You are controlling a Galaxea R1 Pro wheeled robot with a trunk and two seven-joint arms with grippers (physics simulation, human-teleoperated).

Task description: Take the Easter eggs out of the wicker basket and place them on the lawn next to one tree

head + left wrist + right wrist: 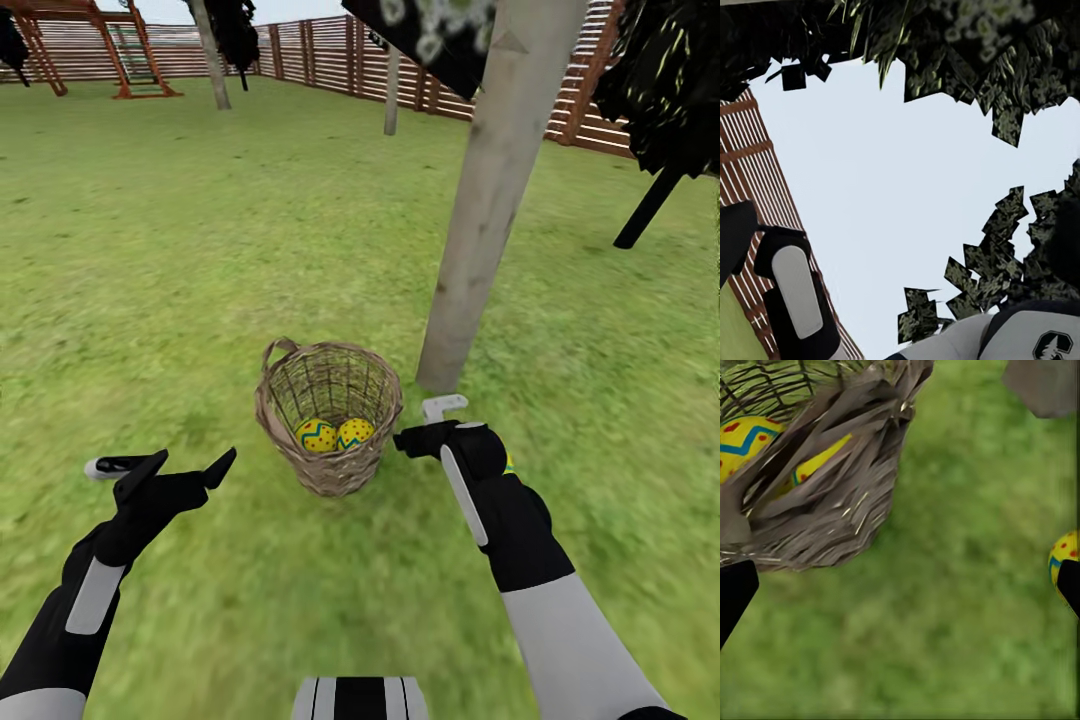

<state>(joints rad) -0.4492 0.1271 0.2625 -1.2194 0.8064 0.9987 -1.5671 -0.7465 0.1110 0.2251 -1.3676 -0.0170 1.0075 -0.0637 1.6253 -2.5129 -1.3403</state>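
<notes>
I have the right pincer (432, 425) low over the lawn (200, 250), just beside the wicker basket (330, 415) at its 3 o'clock and close to the foot of the pale tree (480, 230), which rises at the basket's 1 o'clock. In the right wrist view a yellow egg with red dots (1065, 559) sits against one black fingertip (1071, 585) at the edge of the picture; a sliver of yellow-green also peeks from behind that wrist in the head view. I judge the egg is on the ground or only loosely touched, and I cannot tell how wide that pincer stands. The left pincer (185, 465) hangs well apart at the basket's 9 o'clock, fingers spread and holding nothing.

To do this step well, I'd make sure the egg rests on grass near the trunk, back off straight up without nudging it, then reach into the basket from above, not through the weave.

Count: three eggs in all, two with blue zigzags (335, 435) in the basket and one outside; one basket; several trees, one near enough to use.
</notes>
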